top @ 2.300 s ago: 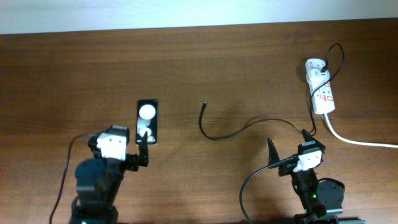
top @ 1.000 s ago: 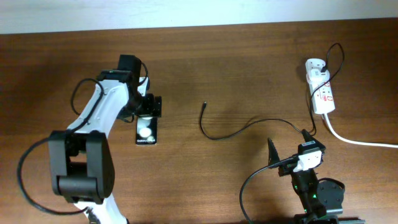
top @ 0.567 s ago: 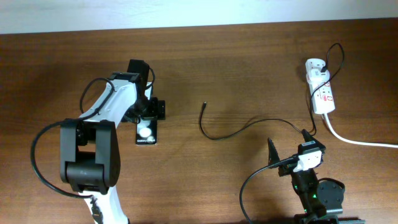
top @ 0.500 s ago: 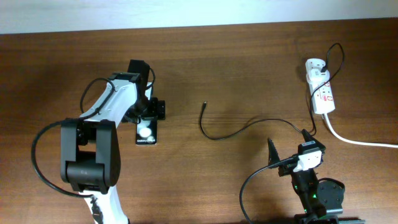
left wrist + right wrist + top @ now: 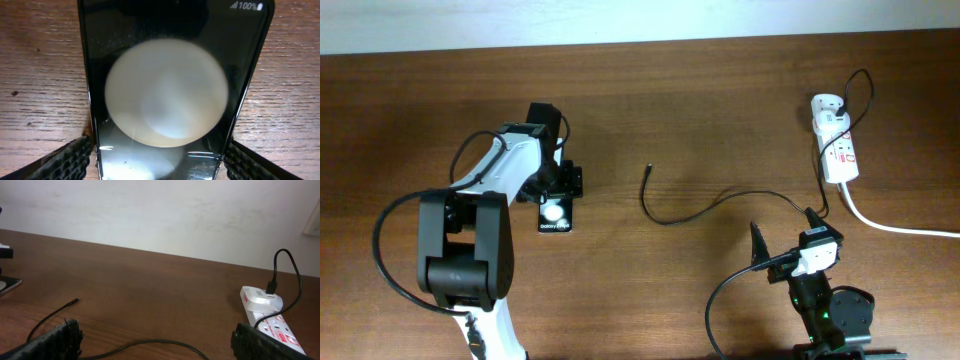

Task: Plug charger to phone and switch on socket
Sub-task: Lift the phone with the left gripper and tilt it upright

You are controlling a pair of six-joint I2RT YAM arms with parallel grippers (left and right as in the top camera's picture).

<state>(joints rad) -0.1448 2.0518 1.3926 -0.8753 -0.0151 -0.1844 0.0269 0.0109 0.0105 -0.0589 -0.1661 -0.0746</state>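
Overhead, we see the phone (image 5: 556, 212) lying flat on the table (image 5: 430, 100) at the left, with the left gripper (image 5: 560, 183) over its far end, while the charger (image 5: 750, 192) snakes across the middle, its loose plug tip well apart from the phone and its other end at the socket (image 5: 839, 150) on the far right. The right gripper (image 5: 783, 232) hangs near the front edge with its jaws spread wide and nothing between them. We judge the phone light, rigid and glass-slick, so it is best held across its two long edges, not on the screen. The charger looks thin and floppy, and we would pinch it just behind the tip so that the tip stays aimed. Left wrist view shows what the overhead cannot: the fingers (image 5: 65, 160) of the left gripper (image 5: 160, 167) bracket the phone (image 5: 170, 100) at both long edges, seemingly touching, though we cannot tell whether they are clamping it. Right wrist view gives a low look past the open right gripper (image 5: 160, 345) at the charger (image 5: 50, 315) lying flat on the wood, and at the socket (image 5: 270, 317) with its red switch marks.
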